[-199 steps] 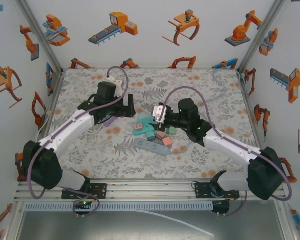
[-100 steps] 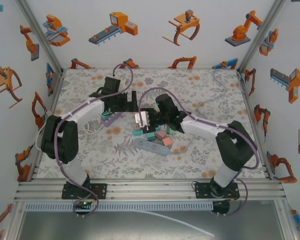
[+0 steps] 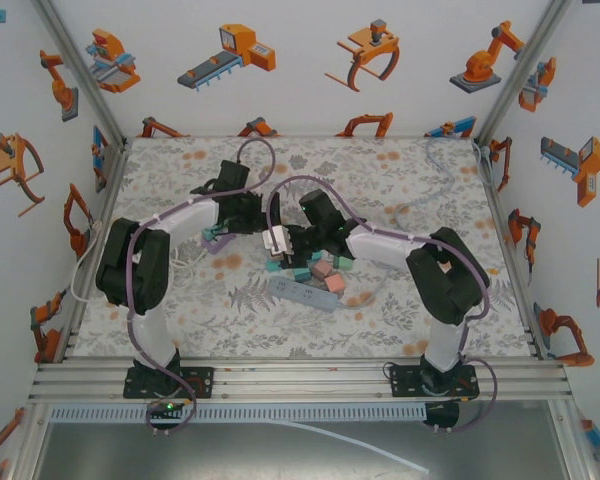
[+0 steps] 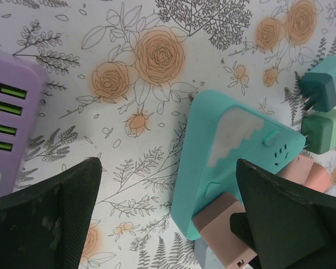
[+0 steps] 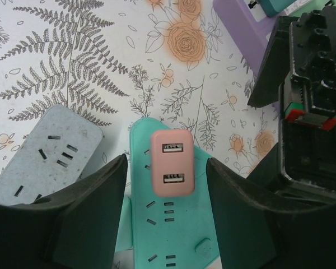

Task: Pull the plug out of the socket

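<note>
Floral-printed tabletop (image 3: 210, 320) between white walls with orange robot drawings. Holds, near its middle, a teal power strip (image 5: 173, 235) with a pink plug (image 5: 172, 154) seated in its face. Points the plug's two USB slots straight up at the right wrist camera, long axis running along the strip's length. Keeps the plug between the fingers (image 5: 84, 224) of the right gripper (image 5: 167, 165), jaws parted, a gap on each side, gripping nothing. Has a grey-blue power strip (image 3: 302, 293) on the near side and a purple power strip (image 4: 11, 123) to the left. Shows the left gripper (image 4: 168, 162) spread wide, released, above bare cloth between the purple and teal strips.
</note>
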